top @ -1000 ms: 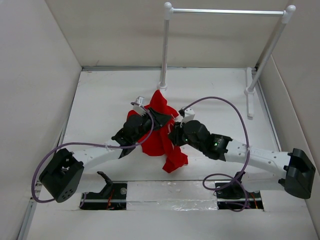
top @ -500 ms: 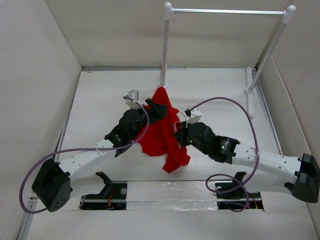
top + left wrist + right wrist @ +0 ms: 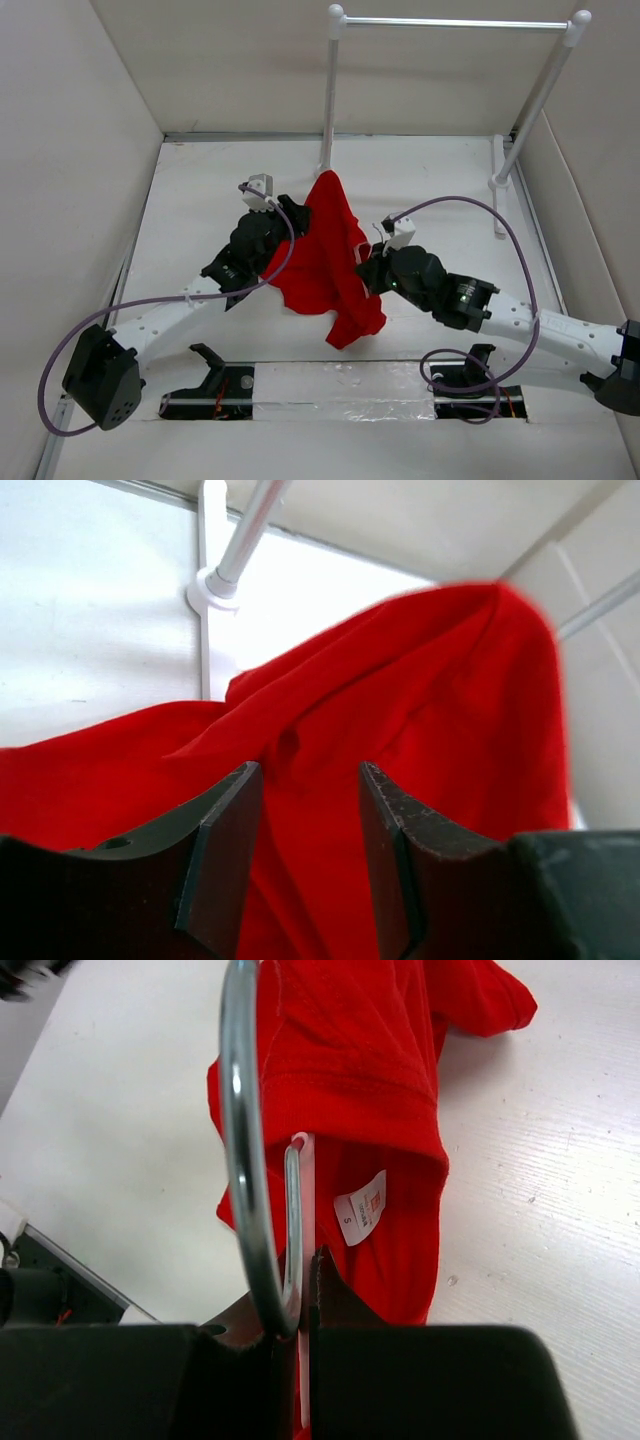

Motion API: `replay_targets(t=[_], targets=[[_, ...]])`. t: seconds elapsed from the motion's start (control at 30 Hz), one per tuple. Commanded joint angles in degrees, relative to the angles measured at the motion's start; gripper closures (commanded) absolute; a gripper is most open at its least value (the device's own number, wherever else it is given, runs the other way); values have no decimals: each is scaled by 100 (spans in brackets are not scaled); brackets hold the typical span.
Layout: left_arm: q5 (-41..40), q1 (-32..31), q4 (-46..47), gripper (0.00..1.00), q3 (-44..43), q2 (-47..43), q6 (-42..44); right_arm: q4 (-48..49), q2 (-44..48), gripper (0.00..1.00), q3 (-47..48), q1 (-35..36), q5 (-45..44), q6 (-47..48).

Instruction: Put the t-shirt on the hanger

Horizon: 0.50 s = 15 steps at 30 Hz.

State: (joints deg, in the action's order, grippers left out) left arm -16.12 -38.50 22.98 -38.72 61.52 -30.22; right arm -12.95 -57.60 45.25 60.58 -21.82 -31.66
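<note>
Item: t-shirt (image 3: 325, 255), half-dressed on hanger (image 3: 306, 1198). My right gripper (image 3: 300, 1265) pinches hanger at three o'clock; left gripper (image 3: 307, 780) spread at nine. Next: grasp cloth, pull down.

The t-shirt (image 3: 325, 255) hangs like a curtain between the left claw (image 3: 297, 214) and right claw (image 3: 366, 268), blocking a straight pass across the middle; a post of the rack (image 3: 328, 100) stands just behind it; the hanger (image 3: 305, 1190) fills the right claw's gap; bare bench (image 3: 200, 180) lies open far left and between the rack's feet; walls (image 3: 70, 150) hem both sides.
</note>
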Motion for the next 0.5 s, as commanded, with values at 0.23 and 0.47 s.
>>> replay_targets(t=[0.23, 0.47], targets=[[1146, 9, 795, 54, -277, 361, 763, 152, 276, 100, 150, 60, 117, 11], [1498, 9, 1050, 61, -294, 554, 781, 126, 302, 100, 168, 60, 161, -24]])
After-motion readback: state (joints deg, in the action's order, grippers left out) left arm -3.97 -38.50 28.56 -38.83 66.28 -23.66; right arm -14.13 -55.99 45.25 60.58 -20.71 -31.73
